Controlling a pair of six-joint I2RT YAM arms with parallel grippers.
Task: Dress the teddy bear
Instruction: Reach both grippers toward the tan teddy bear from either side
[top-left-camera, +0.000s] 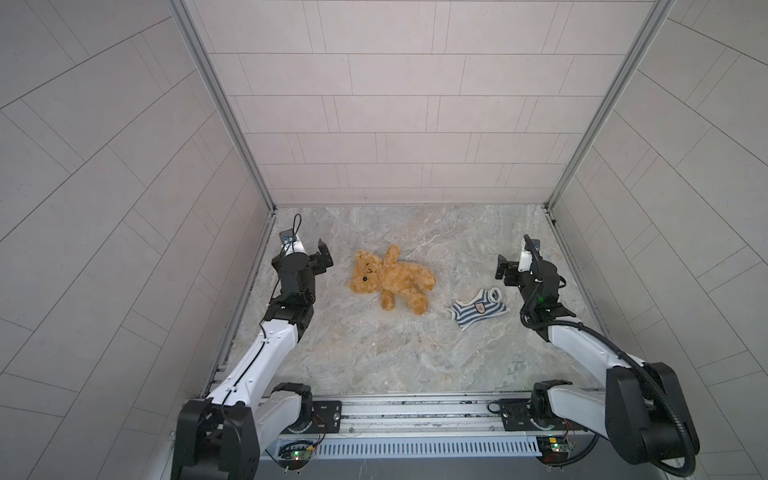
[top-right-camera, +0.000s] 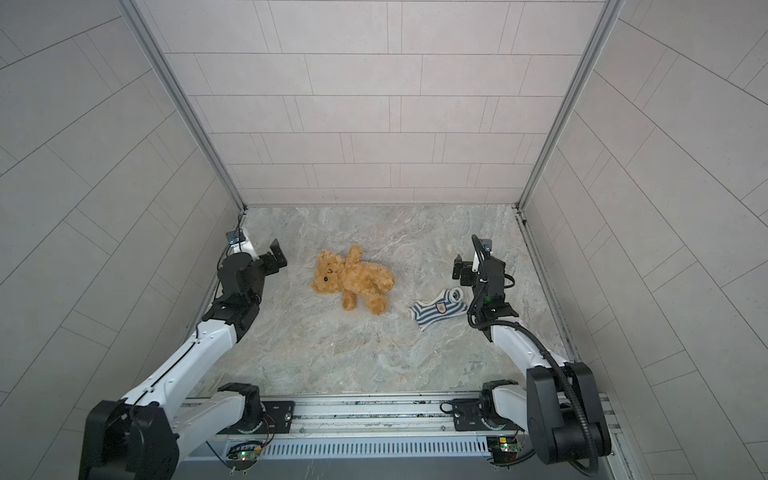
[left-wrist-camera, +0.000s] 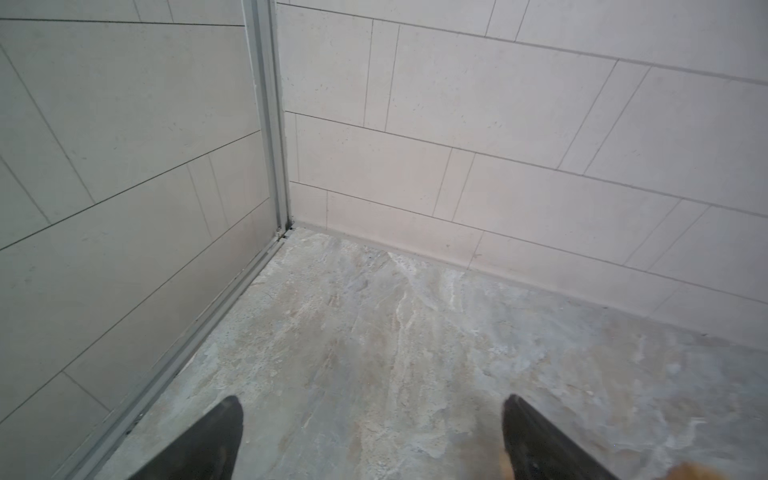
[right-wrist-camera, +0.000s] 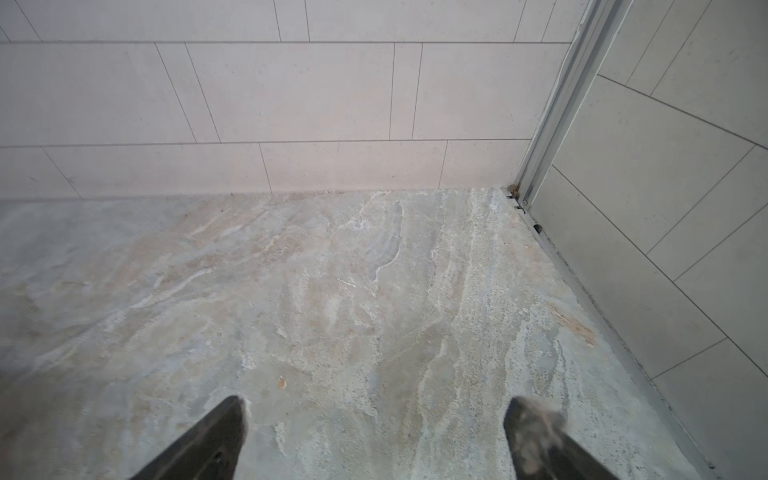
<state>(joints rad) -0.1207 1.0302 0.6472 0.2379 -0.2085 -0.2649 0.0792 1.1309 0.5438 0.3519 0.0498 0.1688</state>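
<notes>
The golden-brown teddy bear (top-left-camera: 392, 278) (top-right-camera: 353, 278) lies on the marbled table, its head pointing to the left arm and its legs to the right. A small blue-and-white striped shirt (top-left-camera: 478, 309) (top-right-camera: 438, 309) lies flat to the right of the bear, apart from it. My left gripper (top-left-camera: 325, 257) (top-right-camera: 277, 255) hovers open just left of the bear's head, holding nothing. My right gripper (top-left-camera: 503, 268) (top-right-camera: 458, 268) is open and empty, just behind the shirt. In the left wrist view the open gripper (left-wrist-camera: 372, 405) faces the back left corner, with a scrap of the bear's fur (left-wrist-camera: 685, 471) at the frame's edge. The right wrist view shows the open gripper (right-wrist-camera: 374, 405) over bare table.
Tiled walls (top-left-camera: 395, 124) close the table on the left, back and right, with metal corner posts (top-left-camera: 224, 108). A metal rail (top-left-camera: 415, 411) carrying both arm bases runs along the front edge. The marbled table top (top-left-camera: 374, 353) stretches in front of the bear.
</notes>
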